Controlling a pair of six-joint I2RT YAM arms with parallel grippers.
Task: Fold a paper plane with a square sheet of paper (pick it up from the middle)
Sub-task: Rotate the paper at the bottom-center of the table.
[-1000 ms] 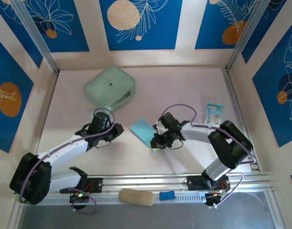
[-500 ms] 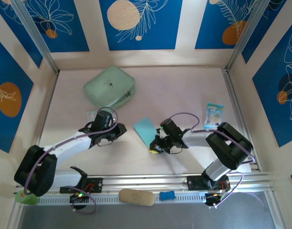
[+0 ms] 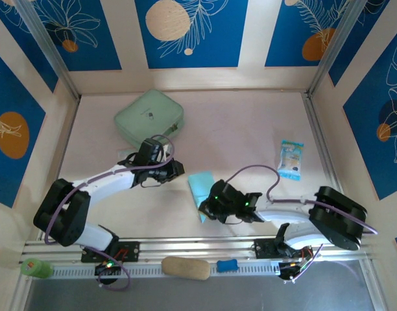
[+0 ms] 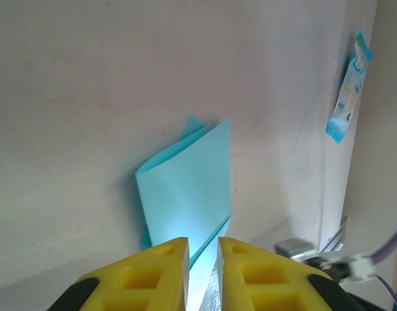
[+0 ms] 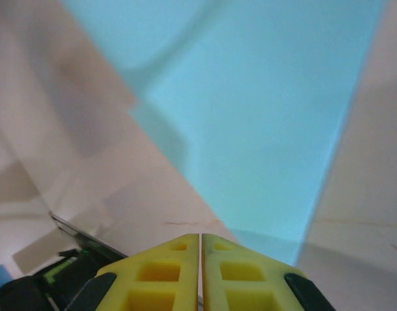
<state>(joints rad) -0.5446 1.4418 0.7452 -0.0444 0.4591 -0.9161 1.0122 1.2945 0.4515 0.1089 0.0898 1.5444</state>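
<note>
Cyan square sheet of paper point(image 3: 200, 184) on table under right claw point(image 3: 204, 208); mint-green case point(image 3: 148, 116) closed.

My feed: left arm point(image 3: 98, 186) and right arm point(image 3: 284, 212) wear white link shells with black joint housings | thin purple cable point(image 3: 253, 168) loops along each | left gripper point(image 4: 203, 245): blocky yellow plastic fingers point(image 4: 150, 275), square cut-outs, black mounts | right gripper point(image 5: 200, 238): same yellow fingers point(image 5: 250, 275) | small green light point(image 3: 216, 198) on right wrist
</note>
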